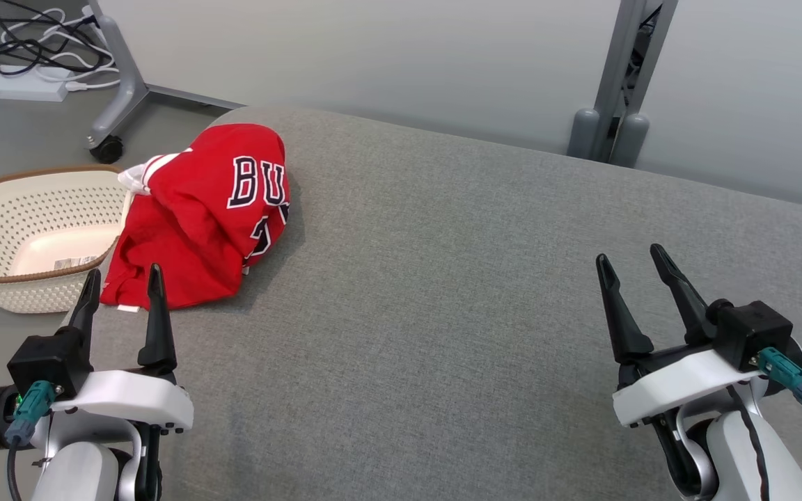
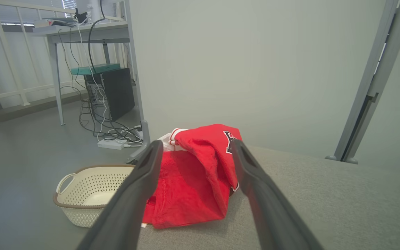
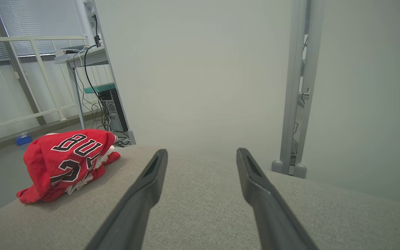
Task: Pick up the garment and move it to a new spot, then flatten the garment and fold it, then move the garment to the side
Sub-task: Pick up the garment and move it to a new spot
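Right now the crumpled red jersey with dark, white-edged lettering (image 1: pixel 199 223) lies heaped at the far left corner of the grey fabric-covered table (image 1: pixel 443 292). Its left side reaches toward a cream perforated plastic basket with a brown rim (image 1: pixel 25 296) on the floor; whether cloth and basket touch I cannot tell. The left gripper (image 1: pixel 125 271) hovers just short of the jersey's near hem, its fingers spread and holding nothing. The right gripper (image 1: pixel 630 253), likewise parted and empty, hangs over bare grey cloth well apart from the heap. The step in hand looks to be the first pick-up, and it falls to the left arm. In the left wrist view the heap sits squarely between the two fingers, so the line seems good. The arm should go forward and down, and the fingers should close on a thick doubled ridge rather than a single hem layer, which would likely slip. The lift should be high enough that trailing cloth clears the table edge and the basket rim before the jersey is carried toward the open middle. The right arm does best waiting clear, ready to take a second corner for flattening.
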You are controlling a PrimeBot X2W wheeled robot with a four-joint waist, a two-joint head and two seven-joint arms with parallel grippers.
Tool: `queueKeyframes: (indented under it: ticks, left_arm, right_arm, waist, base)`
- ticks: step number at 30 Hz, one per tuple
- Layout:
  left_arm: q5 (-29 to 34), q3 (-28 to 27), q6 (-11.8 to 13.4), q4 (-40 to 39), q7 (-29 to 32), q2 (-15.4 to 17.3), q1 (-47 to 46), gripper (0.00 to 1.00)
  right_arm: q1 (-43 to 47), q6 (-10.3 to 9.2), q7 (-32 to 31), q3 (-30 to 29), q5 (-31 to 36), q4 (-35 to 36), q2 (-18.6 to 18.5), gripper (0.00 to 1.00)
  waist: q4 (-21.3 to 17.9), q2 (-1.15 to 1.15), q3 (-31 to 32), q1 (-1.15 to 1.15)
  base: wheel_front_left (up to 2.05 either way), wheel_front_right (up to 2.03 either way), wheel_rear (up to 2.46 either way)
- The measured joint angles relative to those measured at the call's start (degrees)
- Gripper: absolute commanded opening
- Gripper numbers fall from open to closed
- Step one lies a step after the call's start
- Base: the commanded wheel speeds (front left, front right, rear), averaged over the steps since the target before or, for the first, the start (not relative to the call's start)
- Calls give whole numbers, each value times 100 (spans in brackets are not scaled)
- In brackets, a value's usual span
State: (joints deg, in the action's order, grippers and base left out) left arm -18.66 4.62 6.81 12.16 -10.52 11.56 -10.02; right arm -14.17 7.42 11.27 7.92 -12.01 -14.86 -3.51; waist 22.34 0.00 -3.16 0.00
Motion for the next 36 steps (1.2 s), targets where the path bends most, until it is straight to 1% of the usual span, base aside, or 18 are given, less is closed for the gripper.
queueKeyframes:
  ticks: [7, 27, 33, 36]
  left_arm:
    - [-24, 13, 38, -62, 41, -2, 40, 100]
    - [-90, 85, 85, -158, 75, 36, 1, 100]
    - [-97, 37, 118, -350, 126, 164, -365, 100]
    - [-54, -36, 125, -417, 275, 394, -915, 100]
  right_arm:
    - [-55, 0, -9, 4, -3, 7, 1, 100]
    - [-76, 0, 44, 29, -79, -63, -26, 100]
    - [-89, 0, 34, 27, -81, -16, -30, 100]
    - [-173, 0, 0, 76, -79, 54, -43, 100]
  waist:
    - [157, 0, -62, 0]
    - [147, 0, -52, 0]
    - [118, 0, -133, 0]
    - [42, 0, -240, 0]
  base:
    - [0, 0, 0]
    - [0, 0, 0]
    - [0, 0, 0]
    - [0, 0, 0]
